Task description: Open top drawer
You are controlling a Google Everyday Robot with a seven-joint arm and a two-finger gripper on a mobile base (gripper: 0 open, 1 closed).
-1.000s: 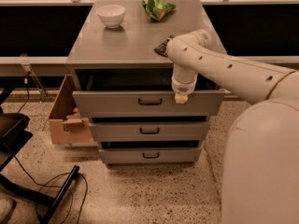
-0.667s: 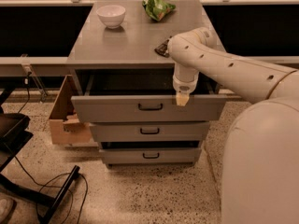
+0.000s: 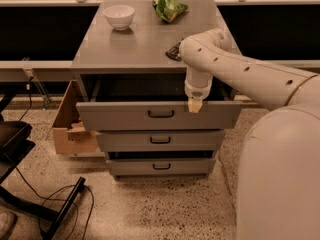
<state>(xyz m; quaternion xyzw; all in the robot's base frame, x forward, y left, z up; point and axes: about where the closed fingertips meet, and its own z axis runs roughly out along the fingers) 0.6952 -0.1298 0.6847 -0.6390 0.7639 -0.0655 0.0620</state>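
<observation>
**Top drawer.** The top drawer (image 3: 115, 117) sits at the centre of the frame, directly under the counter (image 3: 125, 51). It stands partly open: its wide grey front projects forward of the two drawers below, and a dark interior shows behind its top edge. Its black bar handle (image 3: 161, 114) is in the middle of the front.

**Claw.** The claw (image 3: 194, 105) points downward at the top edge of the drawer front, just right of the handle. Its pale tip overlaps that edge. Whether it is released or clenched cannot be told. The arm (image 3: 240, 71) enters from the right of the frame and bends down over the counter's right front edge.

**Other items.**
- Middle drawer (image 3: 125, 141) and bottom drawer (image 3: 130, 167): both close to shut.
- White bowl (image 3: 119, 16): on the counter, upper left.
- Green bag (image 3: 170, 7): on the counter, at its rear edge.
- Small dark object (image 3: 173, 51): on the counter, partly hidden by the arm.
- Cardboard box (image 3: 67, 126): on the floor, left of the drawers.
</observation>
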